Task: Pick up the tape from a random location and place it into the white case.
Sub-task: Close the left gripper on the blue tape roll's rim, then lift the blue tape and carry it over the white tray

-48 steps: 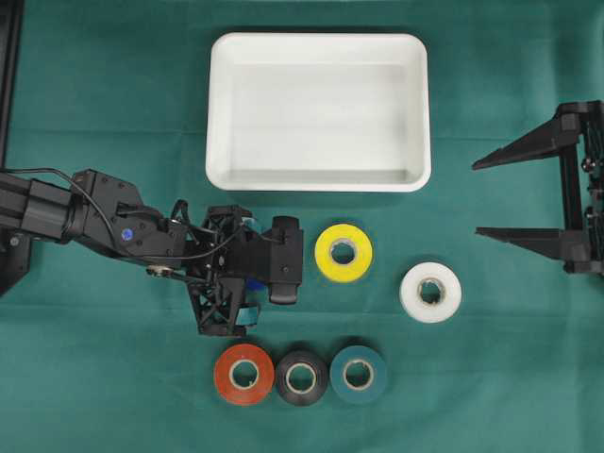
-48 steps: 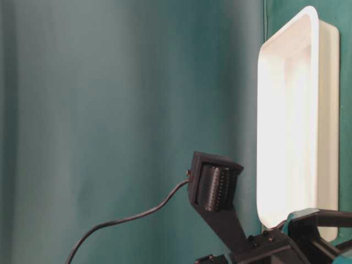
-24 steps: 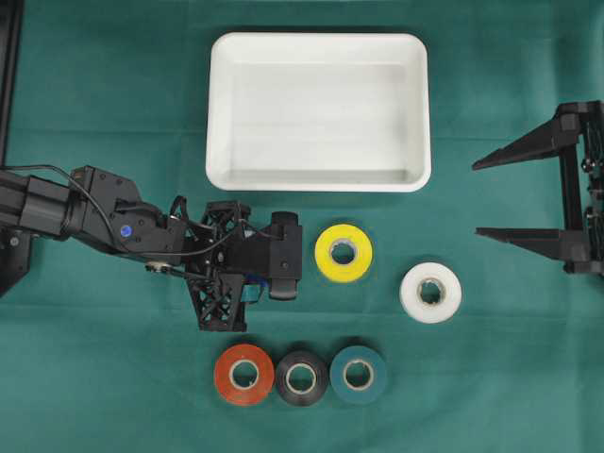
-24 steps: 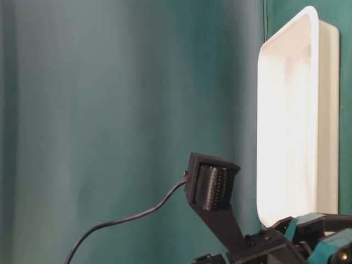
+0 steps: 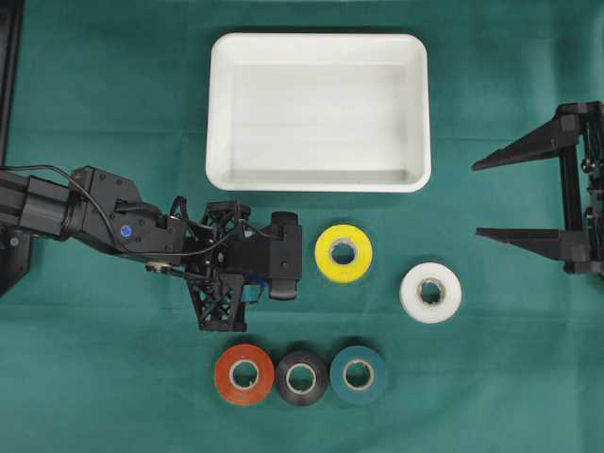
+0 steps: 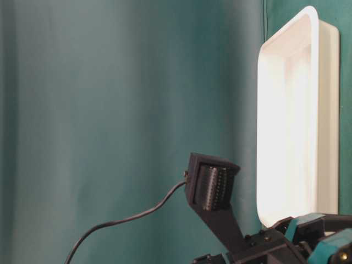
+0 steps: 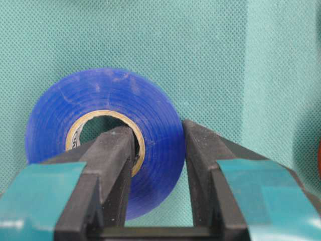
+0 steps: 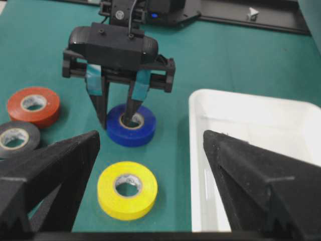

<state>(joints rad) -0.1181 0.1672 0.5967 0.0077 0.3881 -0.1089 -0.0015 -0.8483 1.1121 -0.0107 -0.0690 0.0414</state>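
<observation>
Left wrist view shows the left end effector (image 7: 158,150) clamped on the blue tape (image 7: 105,135), one finger inside its core, roll flat on the surface. The white case (image 5: 318,184) lies just beyond, nearer this arm; the right end effector (image 5: 528,198) hangs open, well apart.

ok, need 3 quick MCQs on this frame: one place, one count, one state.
1. Where is the yellow roll?
A. in the case
B. below the case, on the cloth
C. held by the right tool

2. Rolls in view, all colours?
A. four
B. five
C. six

3. Left tool is:
A. open
B. shut on nothing
C. shut on the blue roll's wall

Key: B, it lies on the cloth under the case's rim; C, red, black, teal, yellow, white, blue; C, one finger in the core, one outside.
</observation>
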